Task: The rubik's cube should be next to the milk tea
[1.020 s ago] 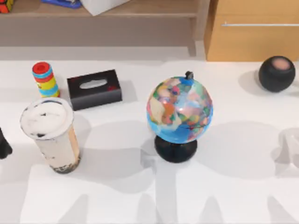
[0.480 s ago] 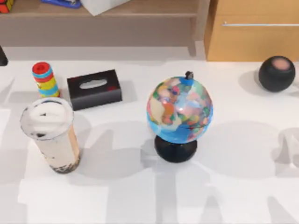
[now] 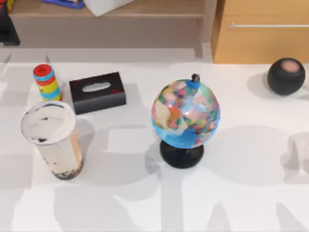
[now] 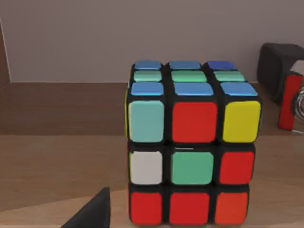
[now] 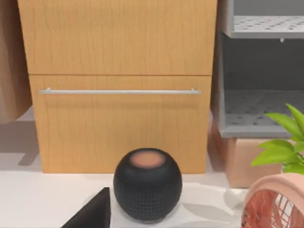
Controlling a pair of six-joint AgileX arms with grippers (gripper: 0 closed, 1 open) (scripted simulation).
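My left gripper (image 3: 7,29) is at the far left corner of the top view, above the wooden shelf (image 4: 61,156) behind the table (image 3: 145,203). In the left wrist view the rubik's cube (image 4: 192,142) stands close in front of me on this shelf, upright and square, with nothing touching it. One dark tip of my fingers (image 4: 92,213) shows near its lower corner, but I cannot tell if the fingers are spread or pressed together. The milk tea (image 3: 52,137) stands on the table at the left side, just in front of the ringed cylinder (image 3: 46,82), well apart from the cube.

I judge the cube to be light, stiff and smooth, perhaps a little slippery on its glossy squares. I should take it on two opposite flat faces, at the middle row, so it does not turn in the grip. The cup looks tall and easy to tip, so I must set the cube beside it without pushing it.

My right arm is parked at the right side, facing the black speaker (image 5: 147,190); its fingers' state I also cannot tell.
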